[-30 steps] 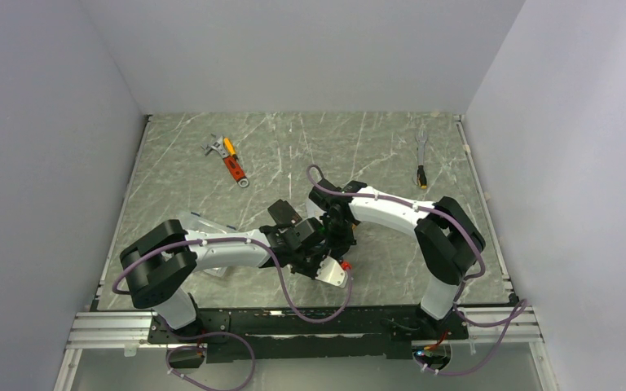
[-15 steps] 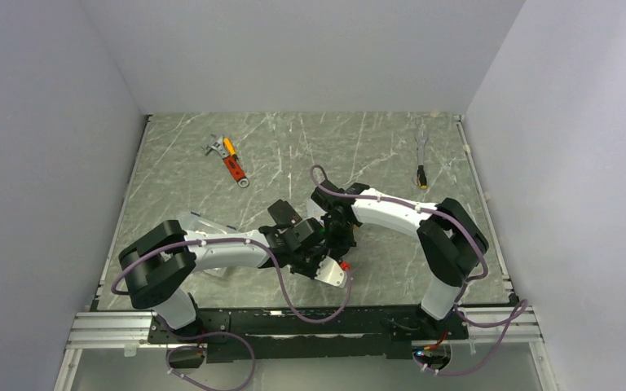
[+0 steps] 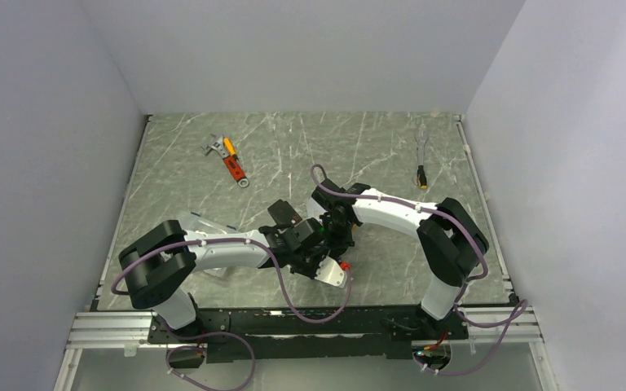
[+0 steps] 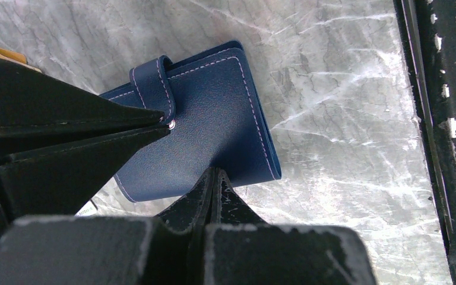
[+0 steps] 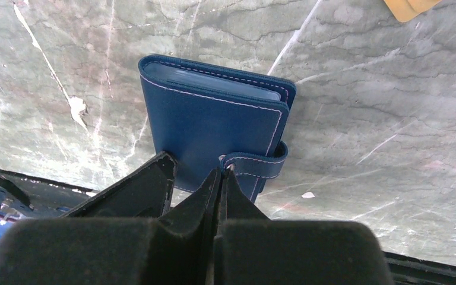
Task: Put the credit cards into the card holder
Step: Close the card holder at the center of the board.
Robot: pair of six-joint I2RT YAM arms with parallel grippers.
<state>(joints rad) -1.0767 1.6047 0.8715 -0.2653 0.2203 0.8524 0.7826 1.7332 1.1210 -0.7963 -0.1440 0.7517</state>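
Note:
The navy-blue card holder (image 4: 214, 113) lies closed on the marble table, its snap tab (image 4: 154, 80) fastened; it also shows in the right wrist view (image 5: 214, 124). My left gripper (image 4: 214, 173) is shut, tips resting on the holder's cover near its edge. My right gripper (image 5: 221, 172) is shut, tips at the tab's snap (image 5: 255, 163). In the top view both grippers (image 3: 316, 248) (image 3: 336, 236) meet over the holder and hide it. The silver-white piece just in front is part of the left gripper. An orange-gold card corner (image 5: 407, 7) lies beyond. A flat black piece (image 3: 281, 213), perhaps the black card, lies behind the left gripper.
A clear plastic box (image 3: 204, 226) sits beside the left arm. An orange-handled wrench (image 3: 230, 160) lies at the back left, and a silver wrench with a small dark tool (image 3: 421, 156) at the back right. The table's black front rail (image 4: 445, 130) is close.
The right arm's elbow has shifted slightly to the right. Both grippers stay shut on top of the holder.

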